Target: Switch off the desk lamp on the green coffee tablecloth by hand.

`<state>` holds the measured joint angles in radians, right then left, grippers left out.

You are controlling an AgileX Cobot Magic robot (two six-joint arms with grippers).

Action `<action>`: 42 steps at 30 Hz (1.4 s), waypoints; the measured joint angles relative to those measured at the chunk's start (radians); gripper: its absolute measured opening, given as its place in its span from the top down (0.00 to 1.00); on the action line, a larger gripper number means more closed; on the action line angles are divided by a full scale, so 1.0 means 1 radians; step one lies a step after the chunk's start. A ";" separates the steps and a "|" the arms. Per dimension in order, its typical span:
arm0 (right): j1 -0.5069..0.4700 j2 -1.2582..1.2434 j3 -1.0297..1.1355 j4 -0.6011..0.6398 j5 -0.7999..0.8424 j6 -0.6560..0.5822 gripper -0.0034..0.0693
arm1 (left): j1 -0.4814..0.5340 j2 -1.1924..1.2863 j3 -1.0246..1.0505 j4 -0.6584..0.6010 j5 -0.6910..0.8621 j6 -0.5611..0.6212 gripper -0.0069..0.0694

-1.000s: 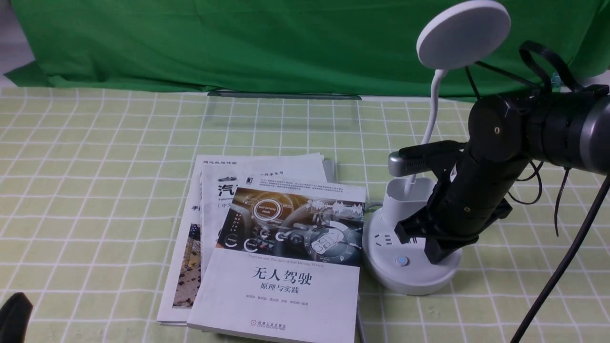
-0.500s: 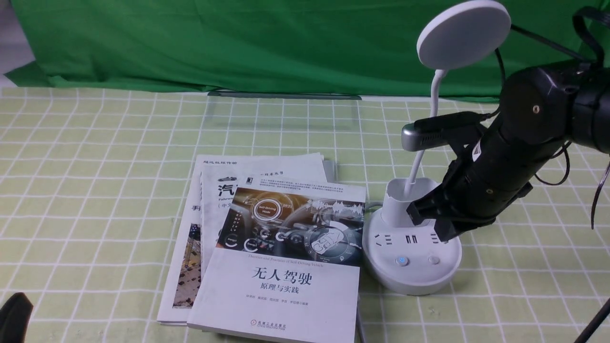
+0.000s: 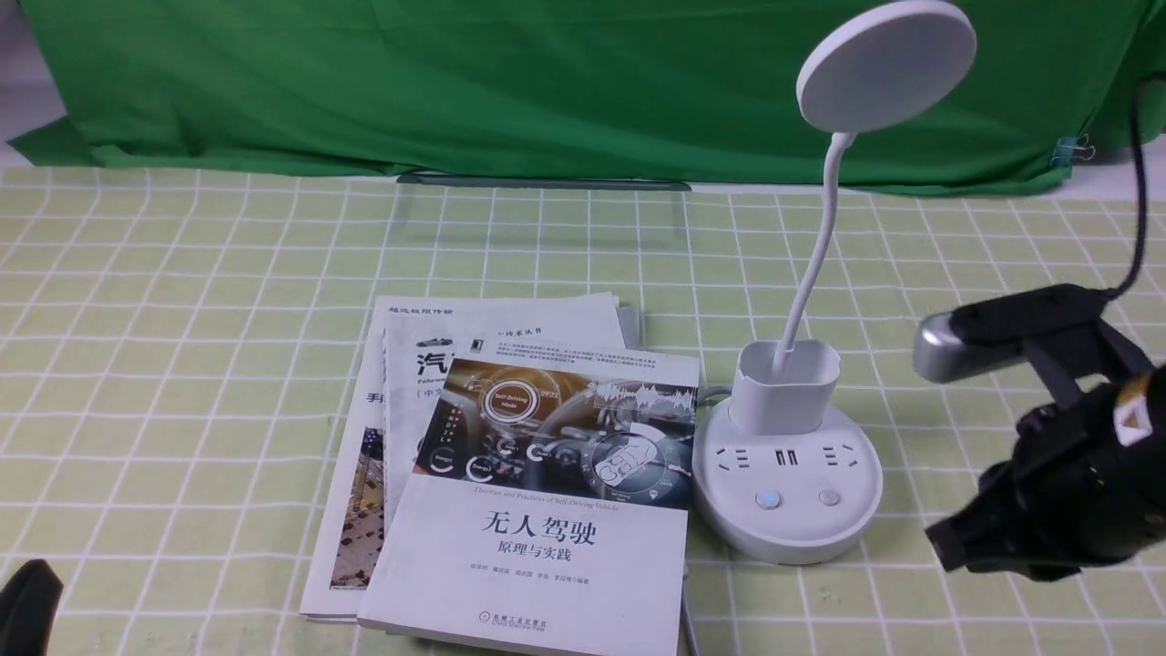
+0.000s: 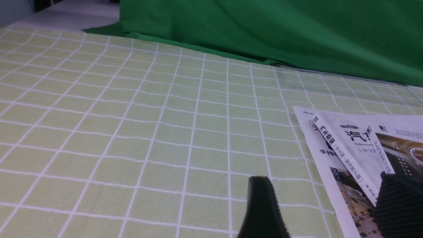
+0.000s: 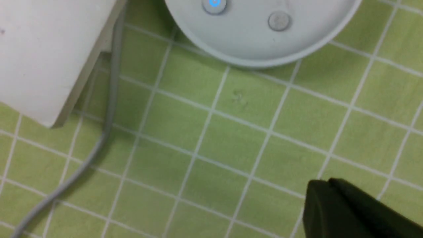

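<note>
The white desk lamp (image 3: pixel 788 497) stands right of centre on the pale green grid tablecloth (image 3: pixel 182 301). Its disc head (image 3: pixel 885 64) looks unlit. The base shows a blue-lit button (image 3: pixel 768 499) and a plain button (image 3: pixel 828 497). My right gripper (image 3: pixel 943 547) is shut and empty, to the right of the base and clear of it. In the right wrist view the base (image 5: pixel 251 39) lies beyond my shut gripper (image 5: pixel 322 188). My left gripper (image 4: pixel 324 188) is open and empty over the cloth, beside the books; it shows at the front view's lower left corner (image 3: pixel 27 601).
A stack of books (image 3: pixel 519 474) lies just left of the lamp base; it also shows in the left wrist view (image 4: pixel 360 148). A grey cable (image 5: pixel 109 109) runs from the base past the books' corner. A dark green backdrop (image 3: pixel 455 82) hangs behind.
My right arm has lifted off the lamp base and pulled back to the right and toward the front edge. Both buttons are now uncovered. The left arm has not moved.
</note>
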<state>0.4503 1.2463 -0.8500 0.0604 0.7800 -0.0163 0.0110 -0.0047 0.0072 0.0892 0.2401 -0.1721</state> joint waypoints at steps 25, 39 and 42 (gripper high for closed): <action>-0.281 -0.871 0.644 -0.038 -0.549 -0.080 0.90 | 0.000 0.000 0.000 0.000 0.000 0.000 0.37; -0.360 -1.244 0.859 -0.034 -0.547 -0.100 0.90 | 0.000 0.000 0.000 0.000 0.001 0.000 0.37; -0.360 -1.244 0.859 -0.034 -0.545 -0.107 0.90 | 0.000 0.000 0.000 0.000 0.001 0.000 0.37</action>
<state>0.0898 0.0026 0.0093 0.0260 0.2354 -0.1231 0.0110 -0.0047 0.0072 0.0892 0.2410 -0.1721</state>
